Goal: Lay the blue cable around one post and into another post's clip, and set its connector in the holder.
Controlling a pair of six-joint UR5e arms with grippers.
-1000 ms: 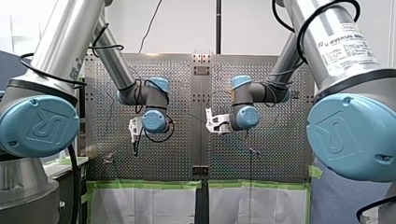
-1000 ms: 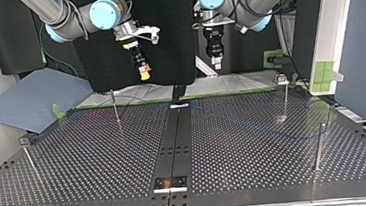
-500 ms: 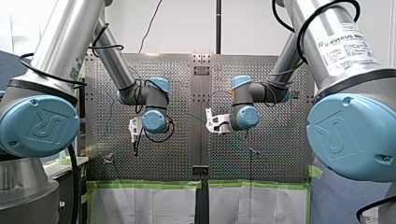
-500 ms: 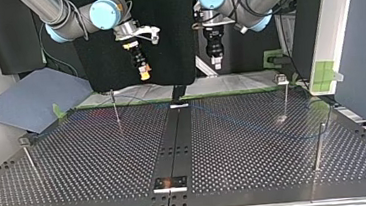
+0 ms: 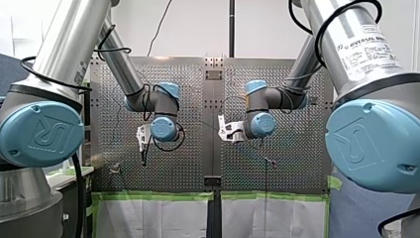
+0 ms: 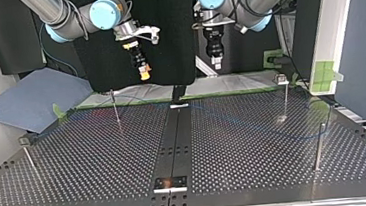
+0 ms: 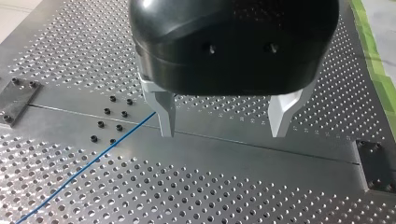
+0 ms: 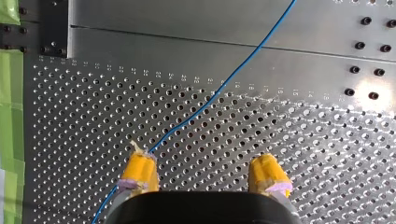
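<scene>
**Left wrist view.** The left claw hangs above the desk. Its two pale metal fingers are spread wide, with nothing between them. The blue cable lies flat on the desk in one straight run. It crosses the perforated plate and the plain centre strip, then goes out of sight behind one finger. Claw and cable are apart.

**Right wrist view.** The right claw is wide and empty, and its yellow pads are frayed at the tips. Below it the cable crosses the plain strip and the perforated field in a gentle curve. It passes under one pad and comes out on that pad's outer side, so it is not between the pads. Green tape edges the desk beside the claw.

**Top view.** Both claws hang well above the desk's far edge. The right claw is at the view's left and tilted; the left claw is at the view's right and points straight down. Four thin posts stand on the desk, two toward each side. The cable shows only faintly. It runs from near the far post at the view's left, over the centre strip, toward the posts at the view's right. Whether it rounds any post cannot be told.

**Front view.** The left arm and right arm come in from the sides. Their wrists are bent over the desk's middle, well apart. Claw opening is not readable here.
</scene>
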